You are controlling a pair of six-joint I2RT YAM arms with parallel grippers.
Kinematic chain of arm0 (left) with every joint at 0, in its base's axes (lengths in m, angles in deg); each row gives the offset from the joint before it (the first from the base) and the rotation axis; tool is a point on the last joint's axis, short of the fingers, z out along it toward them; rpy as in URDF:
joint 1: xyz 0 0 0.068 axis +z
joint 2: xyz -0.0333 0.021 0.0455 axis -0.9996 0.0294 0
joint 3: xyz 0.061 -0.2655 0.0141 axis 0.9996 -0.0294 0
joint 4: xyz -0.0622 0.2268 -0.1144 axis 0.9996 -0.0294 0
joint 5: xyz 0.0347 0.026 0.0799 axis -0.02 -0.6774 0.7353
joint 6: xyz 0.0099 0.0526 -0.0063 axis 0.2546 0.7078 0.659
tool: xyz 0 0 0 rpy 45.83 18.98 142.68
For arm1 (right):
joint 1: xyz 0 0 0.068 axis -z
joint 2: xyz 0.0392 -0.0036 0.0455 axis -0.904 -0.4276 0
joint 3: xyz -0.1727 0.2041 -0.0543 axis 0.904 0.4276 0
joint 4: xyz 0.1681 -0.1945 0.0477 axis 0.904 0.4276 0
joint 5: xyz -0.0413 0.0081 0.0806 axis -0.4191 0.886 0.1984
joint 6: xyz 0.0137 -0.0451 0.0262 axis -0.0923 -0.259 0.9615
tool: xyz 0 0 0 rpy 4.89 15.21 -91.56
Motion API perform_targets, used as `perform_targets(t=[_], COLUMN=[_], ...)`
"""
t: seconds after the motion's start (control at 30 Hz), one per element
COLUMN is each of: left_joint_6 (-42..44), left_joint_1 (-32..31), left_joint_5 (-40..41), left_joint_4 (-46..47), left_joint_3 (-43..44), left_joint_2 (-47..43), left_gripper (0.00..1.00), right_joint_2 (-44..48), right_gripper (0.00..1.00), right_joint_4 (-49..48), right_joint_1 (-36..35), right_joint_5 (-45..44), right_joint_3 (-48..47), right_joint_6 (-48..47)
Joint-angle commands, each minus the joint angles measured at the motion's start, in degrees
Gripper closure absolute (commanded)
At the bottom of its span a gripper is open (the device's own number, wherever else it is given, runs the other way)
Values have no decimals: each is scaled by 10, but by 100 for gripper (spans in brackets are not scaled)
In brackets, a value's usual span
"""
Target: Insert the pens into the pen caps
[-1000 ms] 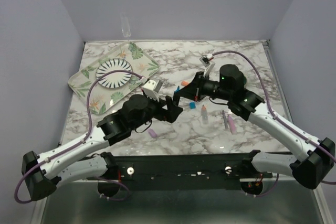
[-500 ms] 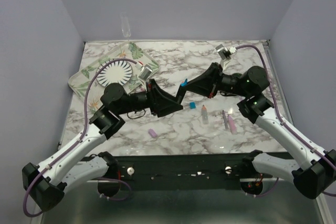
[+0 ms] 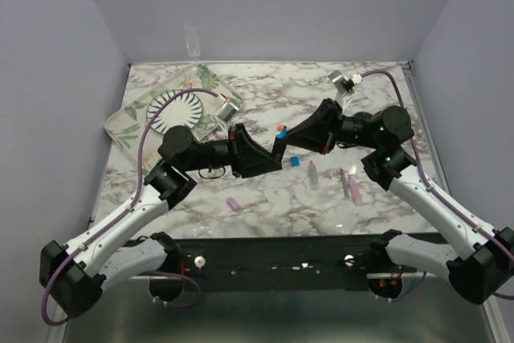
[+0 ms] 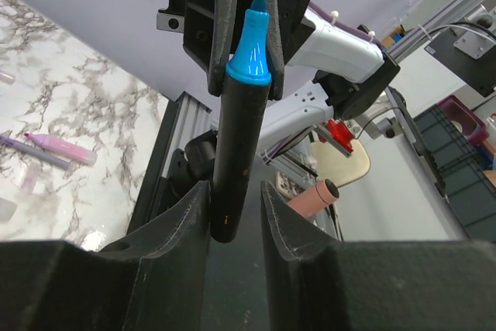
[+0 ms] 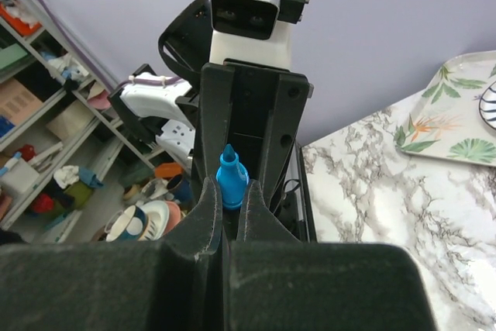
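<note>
A black pen with a blue tip (image 4: 235, 145) hangs in the air between both arms, above the table's middle. My right gripper (image 5: 229, 189) is shut on it just below the blue tip (image 5: 231, 178). My left gripper (image 4: 235, 191) is open round the pen's blunt black end: one finger touches it and a small gap shows on the other side. From above, the two grippers meet nose to nose, left gripper (image 3: 271, 158) and right gripper (image 3: 283, 140). On the table lie a blue cap (image 3: 295, 162), a pale grey pen (image 3: 312, 176), a pink-purple pen (image 3: 354, 190) and a light purple cap (image 3: 234, 203).
A leaf-patterned tray (image 3: 122, 128) holding a striped plate (image 3: 174, 110) sits at the back left. A thin dark pen (image 3: 344, 181) lies beside the pink one. A clear glass (image 3: 191, 39) stands against the back wall.
The left jaws have narrowed from wide open to close round the pen's black end. Both grippers have risen and straightened, so they now face each other.
</note>
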State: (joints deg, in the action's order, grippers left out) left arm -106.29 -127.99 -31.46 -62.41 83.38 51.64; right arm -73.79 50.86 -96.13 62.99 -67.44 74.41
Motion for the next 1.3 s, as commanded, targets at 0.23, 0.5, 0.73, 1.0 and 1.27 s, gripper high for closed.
perform_targets(t=[0.23,0.5,0.73,1.0,1.27], left_joint_6=[6,27,84,205,327], left_joint_1=[0,0,12,50,53], left_joint_5=[-21,-7,22,143,379], left_joint_4=[9,-12,-77,-208,-407], left_joint_3=[-3,-7,-16,-60,12], left_joint_2=[2,2,-7,-79,-113], left_gripper=[59,100,100,100,100], right_joint_2=[-18,-23,9,59,-88], right_gripper=[99,99,45,20,27], right_joint_4=[14,32,207,378,553], right_joint_1=[-7,-10,-11,-10,-10], right_joint_5=[8,8,-57,-262,-511], right_joint_3=[5,3,-35,-54,-71], right_joint_6=[-13,-17,-103,-129,-123])
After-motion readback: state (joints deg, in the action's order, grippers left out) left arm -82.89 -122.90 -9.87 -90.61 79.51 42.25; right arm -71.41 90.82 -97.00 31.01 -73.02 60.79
